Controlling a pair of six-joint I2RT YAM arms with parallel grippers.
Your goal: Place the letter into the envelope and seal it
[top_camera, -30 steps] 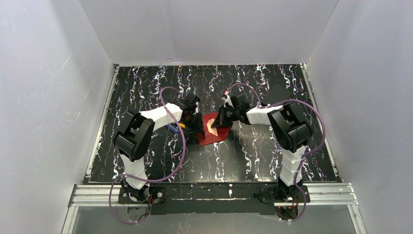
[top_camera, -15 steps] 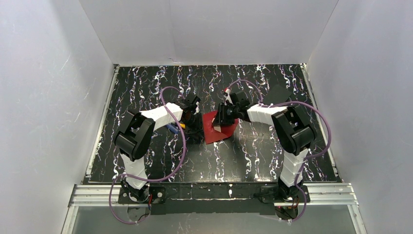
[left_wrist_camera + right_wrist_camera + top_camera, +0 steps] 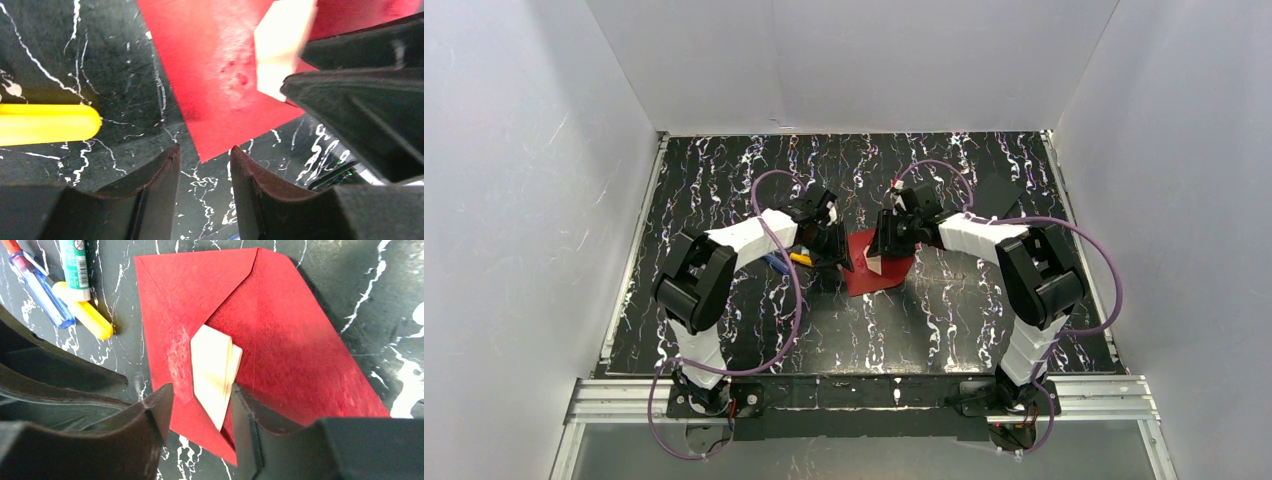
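The dark red paper envelope [image 3: 300,355] looked matt and fibrous; the folded white paper letter [image 3: 212,367] smooth; the black white-veined tabletop [image 3: 360,280] faintly glossy.

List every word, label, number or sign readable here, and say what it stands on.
No text here can be read as words.
The green-labelled tube: a barcode and a small round sign, both too small and blurred to read.
The envelope and the letter: no print visible.

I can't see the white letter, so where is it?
In the right wrist view, the letter sticks partway out of the red envelope, at its opening, right between the right gripper fingertips.
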